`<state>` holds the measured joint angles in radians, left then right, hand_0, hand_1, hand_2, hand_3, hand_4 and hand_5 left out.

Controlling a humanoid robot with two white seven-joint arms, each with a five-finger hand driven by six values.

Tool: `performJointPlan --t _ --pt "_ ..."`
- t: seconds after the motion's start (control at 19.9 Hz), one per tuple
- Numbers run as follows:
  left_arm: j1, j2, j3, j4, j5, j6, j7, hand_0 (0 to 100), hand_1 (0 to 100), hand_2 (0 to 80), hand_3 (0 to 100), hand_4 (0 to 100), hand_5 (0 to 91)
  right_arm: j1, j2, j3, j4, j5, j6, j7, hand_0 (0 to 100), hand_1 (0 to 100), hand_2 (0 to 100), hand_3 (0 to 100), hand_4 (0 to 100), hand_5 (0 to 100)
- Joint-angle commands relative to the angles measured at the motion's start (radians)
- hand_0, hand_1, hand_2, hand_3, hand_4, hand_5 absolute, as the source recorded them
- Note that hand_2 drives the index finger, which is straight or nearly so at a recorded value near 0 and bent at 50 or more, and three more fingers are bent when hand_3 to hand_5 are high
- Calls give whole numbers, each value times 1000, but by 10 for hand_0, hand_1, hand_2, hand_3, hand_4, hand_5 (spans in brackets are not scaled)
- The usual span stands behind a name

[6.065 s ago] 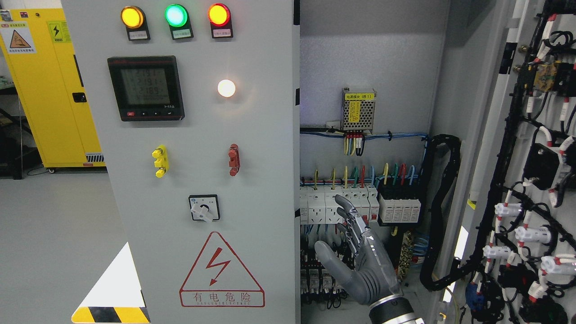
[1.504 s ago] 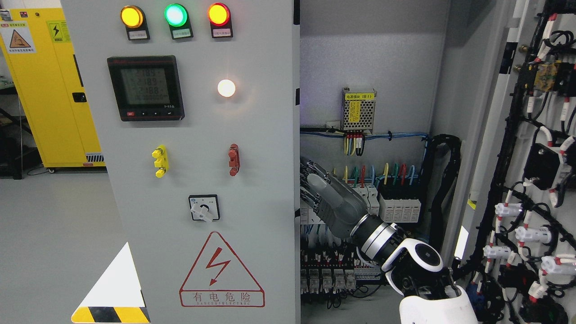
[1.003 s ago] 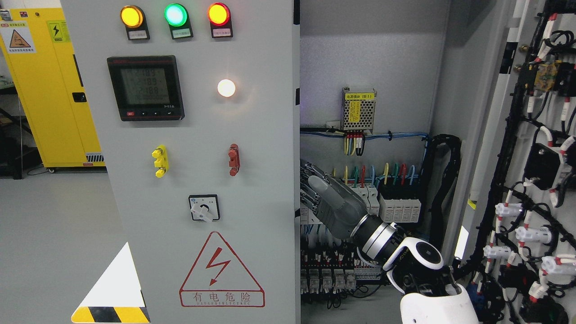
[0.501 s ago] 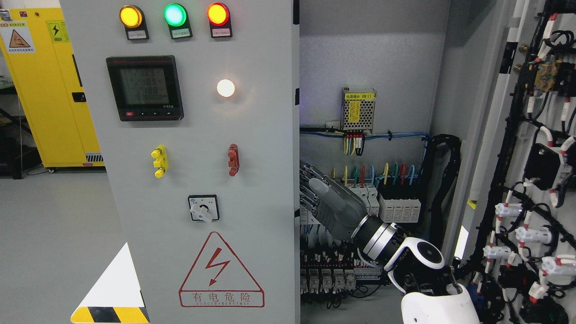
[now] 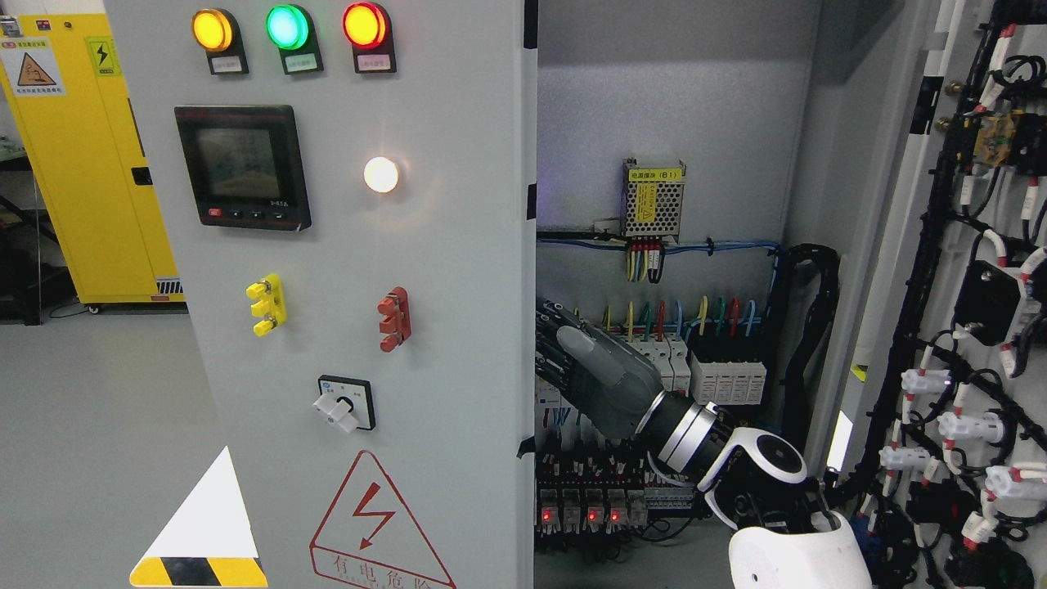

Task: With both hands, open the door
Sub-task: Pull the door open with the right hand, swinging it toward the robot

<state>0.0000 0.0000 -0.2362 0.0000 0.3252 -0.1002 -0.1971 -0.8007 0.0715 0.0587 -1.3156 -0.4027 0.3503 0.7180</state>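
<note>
The grey left door (image 5: 458, 245) of the electrical cabinet carries four lamps, a meter and a rotary switch, and stands slightly ajar with its free edge near the picture's middle. My right hand (image 5: 572, 360) reaches in from the lower right. Its fingers (image 5: 550, 343) are curled against the inner side of that free edge, and their tips are hidden behind the door. The right door (image 5: 981, 286) is swung wide open at the far right, showing its wired inner face. My left arm does not show.
Inside the cabinet are a row of breakers (image 5: 728, 376), a meshed power supply (image 5: 653, 199) and a thick black cable bundle (image 5: 806, 343). A yellow cabinet (image 5: 82, 164) stands on the grey floor at the back left.
The left door has swung out toward me, so its lamps, meter and switch have shifted left and lower. My right hand stayed at the door's edge and moved slightly left with it.
</note>
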Motion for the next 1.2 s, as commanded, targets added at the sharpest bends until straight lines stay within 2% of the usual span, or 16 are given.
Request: performJointPlan --t 0.0,0.25,0.4,0.85,1.05,1.15 --pt "20 22 0 -15 0 -1 -1 120 556 0 0 0 0 9 1 -3 -53 -2 1 38 0 500 40 0 0 0" --pt "17 18 0 -18 0 -3 -1 120 556 0 0 0 0 46 -2 15 -126 -57 2 43 0 500 40 0 0 0" --pt "-5 21 -2 -21 0 -3 -1 120 556 0 0 0 0 87 -19 23 -183 -77 12 43 0 500 40 0 0 0" --pt "2 20 0 -12 0 1 -1 120 556 0 0 0 0 185 -21 210 -318 -73 18 40 0 500 40 0 0 0" --pt "2 23 0 -9 0 10 -1 120 556 0 0 0 0 242 -21 295 -379 -74 73 40 0 500 40 0 0 0" --pt "2 23 0 -8 0 11 -1 120 556 0 0 0 0 265 -21 355 -396 -68 73 38 0 500 40 0 0 0"
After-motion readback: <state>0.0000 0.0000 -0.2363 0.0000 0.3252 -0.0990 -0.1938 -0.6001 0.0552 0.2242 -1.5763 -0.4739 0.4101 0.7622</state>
